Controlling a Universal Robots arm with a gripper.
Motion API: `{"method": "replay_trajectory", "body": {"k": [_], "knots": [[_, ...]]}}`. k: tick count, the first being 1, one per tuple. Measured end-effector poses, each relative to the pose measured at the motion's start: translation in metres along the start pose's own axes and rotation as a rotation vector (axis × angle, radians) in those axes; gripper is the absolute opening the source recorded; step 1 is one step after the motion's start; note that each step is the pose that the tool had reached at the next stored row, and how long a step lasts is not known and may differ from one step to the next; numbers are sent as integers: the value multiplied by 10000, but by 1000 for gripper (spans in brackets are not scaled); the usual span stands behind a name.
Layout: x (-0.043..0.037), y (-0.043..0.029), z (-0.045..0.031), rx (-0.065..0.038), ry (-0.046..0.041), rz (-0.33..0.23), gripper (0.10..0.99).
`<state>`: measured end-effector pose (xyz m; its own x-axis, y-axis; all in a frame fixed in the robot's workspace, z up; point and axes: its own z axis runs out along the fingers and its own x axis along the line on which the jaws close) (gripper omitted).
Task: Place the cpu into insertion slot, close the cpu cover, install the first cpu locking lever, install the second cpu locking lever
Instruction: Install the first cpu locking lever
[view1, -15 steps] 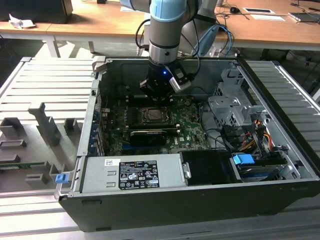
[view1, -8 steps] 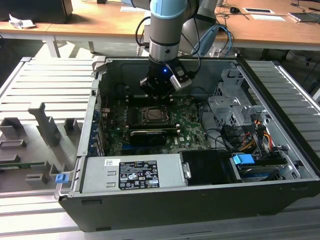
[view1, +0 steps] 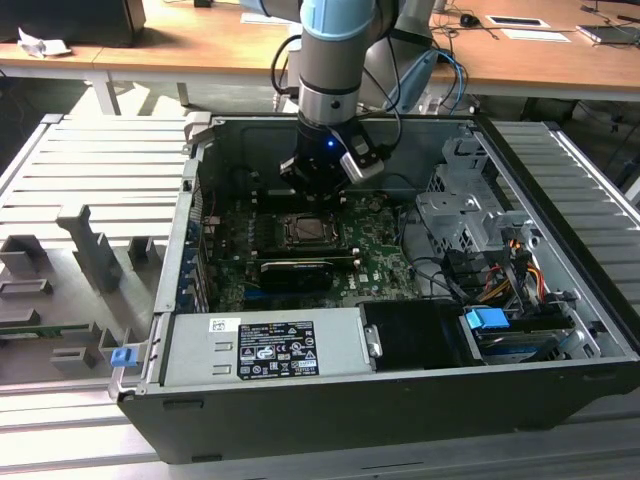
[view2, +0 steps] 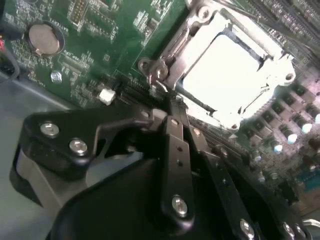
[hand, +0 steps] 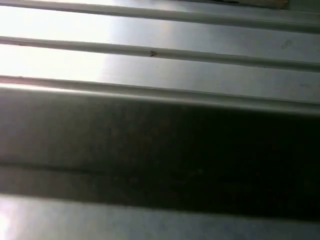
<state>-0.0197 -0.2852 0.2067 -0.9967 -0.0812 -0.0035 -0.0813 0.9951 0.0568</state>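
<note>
One arm was all I had to work with, and it hung inside the open computer case (view1: 190, 260), near the back wall. Going left to right in the exterior view, I saw the slatted bench (view1: 90, 170), the case's left wall, then the green board (view1: 380, 255) with the socket (view1: 308, 230) near its middle, and the drive cage (view1: 470, 215) at the right edge. The gripper (view1: 318, 180) hovered just behind the socket. In the second wrist view the chip (view2: 235, 75) already lay in the socket, its pale face glaring, and the metal frame cover (view2: 197, 27) lay down around it. The gripper (view2: 172, 112) had its fingers drawn together with nothing between them, tips just beside the socket's corner, where a thin lever (view2: 157, 75) ended.

I judged the first locking lever to be the step in hand. Whether it was already latched, I could not tell. The move would call for a precise push on that thin wire without slipping onto the board.
</note>
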Motion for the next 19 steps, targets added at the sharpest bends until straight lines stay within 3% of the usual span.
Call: {"method": "replay_trajectory", "body": {"k": [7, 10, 16, 18, 19], "knots": [[-11, -13, 8, 20, -3, 58, 106], [-10, -14, 14, 182, 10, 62, 106], [-10, -16, 36, 400, 31, 65, 106], [-10, -17, 42, 400, 31, 66, 106], [-10, -17, 44, 343, 24, 66, 106]]}}
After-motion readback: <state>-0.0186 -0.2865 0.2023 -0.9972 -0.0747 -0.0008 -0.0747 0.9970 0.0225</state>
